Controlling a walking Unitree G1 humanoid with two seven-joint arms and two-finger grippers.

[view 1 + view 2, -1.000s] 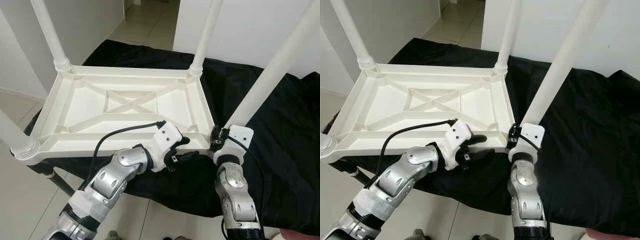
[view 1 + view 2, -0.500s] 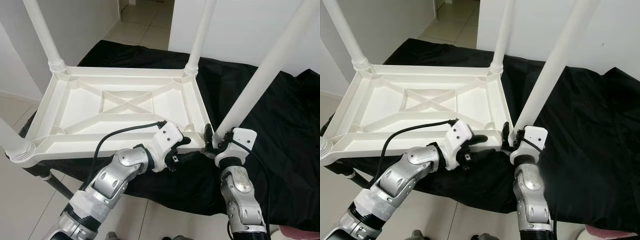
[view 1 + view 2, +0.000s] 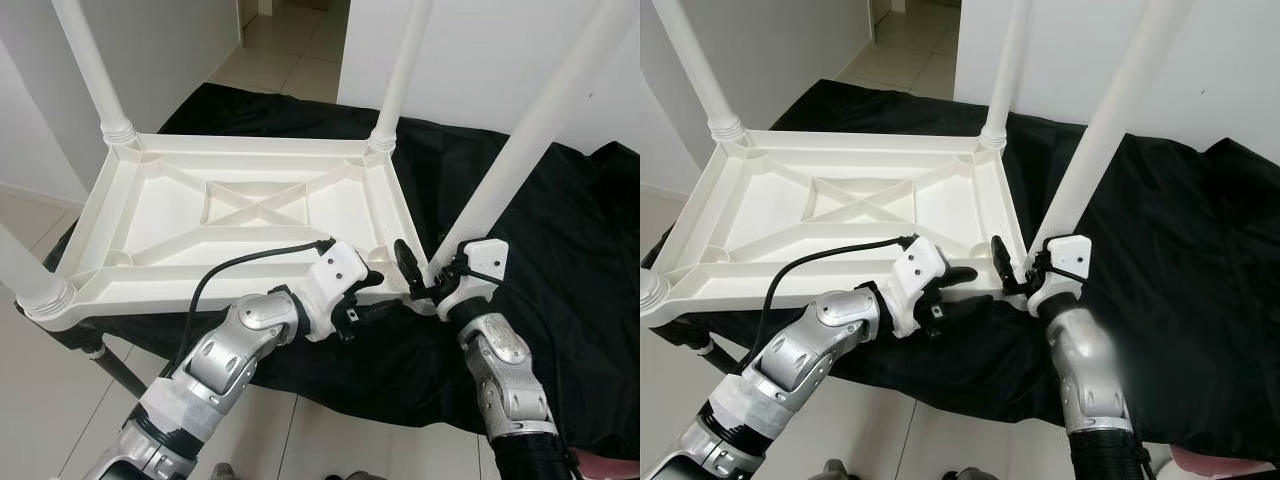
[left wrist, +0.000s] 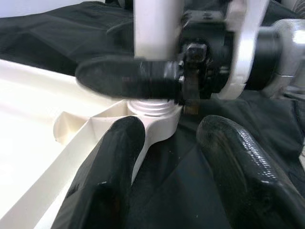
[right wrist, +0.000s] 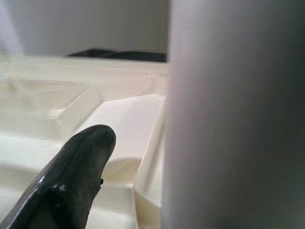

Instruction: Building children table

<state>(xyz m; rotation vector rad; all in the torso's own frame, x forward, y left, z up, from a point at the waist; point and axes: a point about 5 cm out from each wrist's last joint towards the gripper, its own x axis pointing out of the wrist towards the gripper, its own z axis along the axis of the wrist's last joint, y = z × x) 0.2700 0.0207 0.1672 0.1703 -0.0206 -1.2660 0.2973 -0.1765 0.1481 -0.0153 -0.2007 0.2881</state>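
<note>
The upturned tabletop (image 3: pixel 250 215) lies on the black-draped worktop (image 3: pixel 560 260); right claw (image 3: pixel 420 272) straddles the 4th leg (image 3: pixel 520 140), loosely; left claw (image 3: pixel 375 300), parted, brackets its corner; next, likely twisting it tight.

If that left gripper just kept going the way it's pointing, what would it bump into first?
Probably the right gripper, which sits at the base of the near white table leg straight ahead of the left gripper; the leg socket is just beyond. Depth is hard to judge.

Table legs (image 3: pixel 545 105) cut off above — right wrist view blurred.
</note>
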